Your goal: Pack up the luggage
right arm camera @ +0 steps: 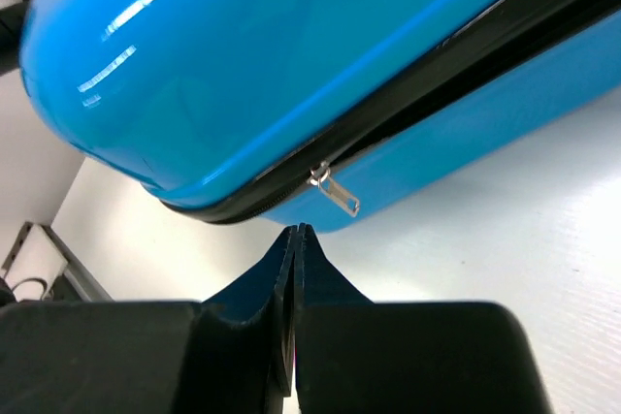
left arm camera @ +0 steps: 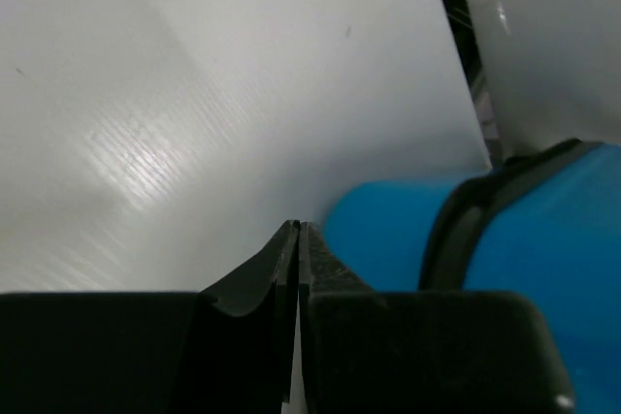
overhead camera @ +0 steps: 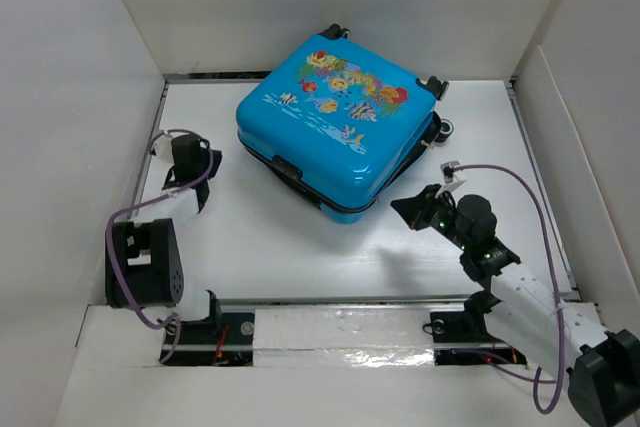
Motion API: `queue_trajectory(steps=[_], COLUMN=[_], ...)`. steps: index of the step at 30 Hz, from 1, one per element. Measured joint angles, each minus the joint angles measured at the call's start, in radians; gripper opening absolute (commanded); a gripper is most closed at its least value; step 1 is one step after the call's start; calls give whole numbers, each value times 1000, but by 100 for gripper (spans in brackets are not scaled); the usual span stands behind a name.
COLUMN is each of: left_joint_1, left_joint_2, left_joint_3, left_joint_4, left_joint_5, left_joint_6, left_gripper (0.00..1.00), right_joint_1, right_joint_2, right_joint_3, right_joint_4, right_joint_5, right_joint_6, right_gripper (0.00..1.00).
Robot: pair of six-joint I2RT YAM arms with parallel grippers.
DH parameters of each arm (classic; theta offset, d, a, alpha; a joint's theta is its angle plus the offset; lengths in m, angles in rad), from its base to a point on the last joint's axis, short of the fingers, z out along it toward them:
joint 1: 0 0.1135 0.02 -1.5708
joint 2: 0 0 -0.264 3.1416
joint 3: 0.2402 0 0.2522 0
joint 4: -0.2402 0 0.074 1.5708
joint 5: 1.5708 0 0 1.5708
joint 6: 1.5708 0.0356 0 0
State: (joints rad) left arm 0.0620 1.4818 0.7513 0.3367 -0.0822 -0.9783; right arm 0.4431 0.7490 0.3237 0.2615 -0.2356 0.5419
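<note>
**A:** From above, where is the suitcase (overhead camera: 335, 127)?

**B:** It lies flat on the white tabletop (overhead camera: 270, 247), toward the far middle and turned on a diagonal. The lid is down and the fish print faces up. Its black wheels (overhead camera: 432, 85) point to the far right corner.

**A:** And the arms in that view?

**B:** The left claw (overhead camera: 192, 159) sits low at the left side of the tabletop, apart from the suitcase's left corner. The right claw (overhead camera: 407, 210) is near the suitcase's near-right edge, with its tip aimed at that edge. From this height I cannot tell whether either one is together or apart.

**A:** What does the left wrist camera show?

**B:** The left claw's two fingers are pressed together with nothing between them. Bare tabletop lies ahead. A rounded blue corner of the suitcase, with its dark zip band, fills the right of the view, beside the tip but not touching it.

**A:** And the right wrist camera?

**B:** The right claw's fingers are also together and hold nothing. The suitcase's blue side fills the upper part of the view, and the black zip band (right arm camera: 408, 109) runs across it. A small silver zip tab (right arm camera: 336, 192) hangs from that band, just beyond the fingertips and clear of them.
</note>
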Motion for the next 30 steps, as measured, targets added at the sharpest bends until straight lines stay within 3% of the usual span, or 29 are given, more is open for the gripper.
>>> queue_trajectory(steps=[2, 3, 4, 7, 10, 16, 19, 21, 30], left_joint_1=[-18, -42, -75, -210, -309, -406, -449, -460, -460], left_joint_2=[-41, -61, -79, -117, -149, -187, -187, -184, -101], left_joint_3=[-59, -92, -127, -219, -302, -367, -365, -365, -343], left_joint_4=[45, 64, 85, 110, 127, 155, 182, 206, 274], left_joint_5=[14, 16, 20, 29, 50, 117, 177, 218, 341], left_joint_6=[-2, 0, 2, 29, 55, 111, 140, 153, 185], left_gripper=[0, 0, 0, 0, 0, 0, 14, 20, 20], right_joint_1=[6, 10, 11, 27, 46, 71, 91, 108, 183], right_joint_2=[19, 28, 37, 50, 74, 222, 301, 335, 372], right_joint_3=[-13, -18, -24, -44, -53, -45, -32, -21, 9], right_joint_4=[19, 26, 39, 66, 95, 168, 185, 197, 267], right_joint_5=[-11, -13, -14, -8, 4, 32, 63, 91, 230], right_joint_6=[0, 0, 0, -2, -10, -50, -77, -97, -173], right_gripper=[4, 12, 28, 38, 38, 39, 39, 40, 43])
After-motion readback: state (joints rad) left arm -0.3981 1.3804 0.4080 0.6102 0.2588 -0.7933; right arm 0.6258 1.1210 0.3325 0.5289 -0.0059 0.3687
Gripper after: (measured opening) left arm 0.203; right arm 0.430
